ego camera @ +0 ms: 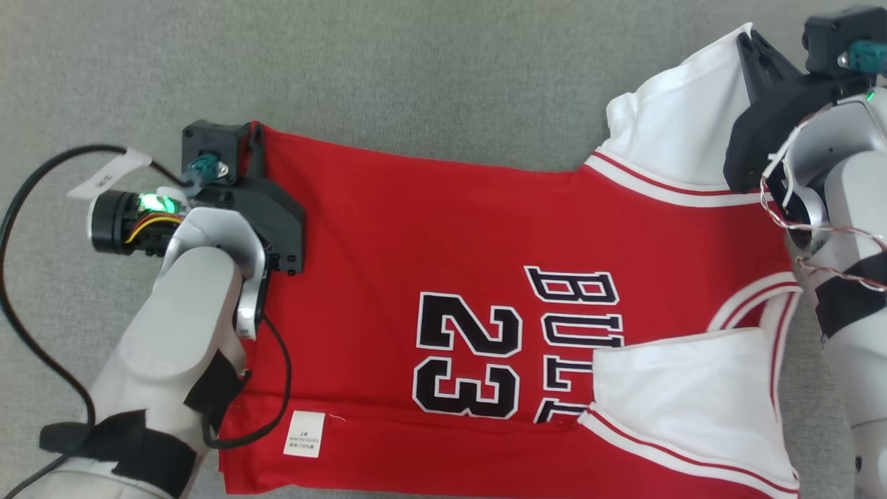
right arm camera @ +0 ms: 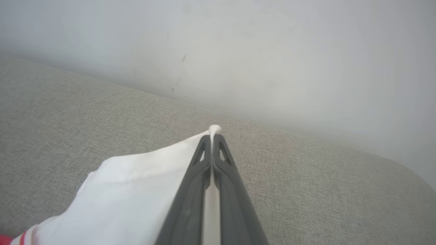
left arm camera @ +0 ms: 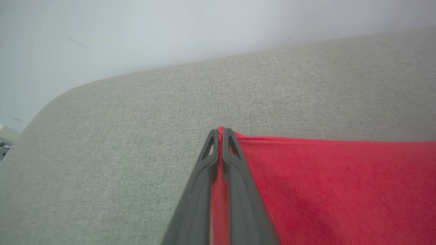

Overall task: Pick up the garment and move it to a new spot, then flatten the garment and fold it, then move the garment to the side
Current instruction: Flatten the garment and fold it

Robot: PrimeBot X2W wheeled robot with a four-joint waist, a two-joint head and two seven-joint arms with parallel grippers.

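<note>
Bulls jersey (ego camera: 416, 229) lies spread; left tool (left arm camera: 220, 132) clenches its red corner at ten o'clock, right tool (right arm camera: 212, 137) pinches its white sleeve at two o'clock.

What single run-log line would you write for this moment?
left gripper: shut on jersey corner | right gripper: shut on sleeve | jersey: spread on grey fabric

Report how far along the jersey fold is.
Done: the jersey lies spread on the grey surface, its near edge apparently folded over, label up. In hand: left gripper pinches the far red corner, right gripper the white sleeve. Still to do: folding the far side over, then moving it aside.
</note>
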